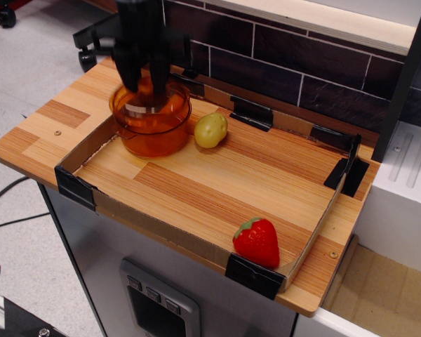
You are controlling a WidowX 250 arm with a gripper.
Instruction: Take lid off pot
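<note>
Lid [150, 99] blurred over pot [153, 130], claw [145, 78] closed on knob.

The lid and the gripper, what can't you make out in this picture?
- Lid: motion-blurred in the only view, so whether it has left the pot is unclear.
- Its knob: hidden behind the gripper fingers.
- Gripper: blurred, top cut off by the frame edge.
- Pot's inside: hidden by amber plastic.

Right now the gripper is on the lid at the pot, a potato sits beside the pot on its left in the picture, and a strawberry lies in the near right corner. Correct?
Not quite. In the observation.image view the potato sits to the right of the pot, not the left. The rest stands: the gripper is on the lid at the pot, and the strawberry lies in the near right corner.
</note>
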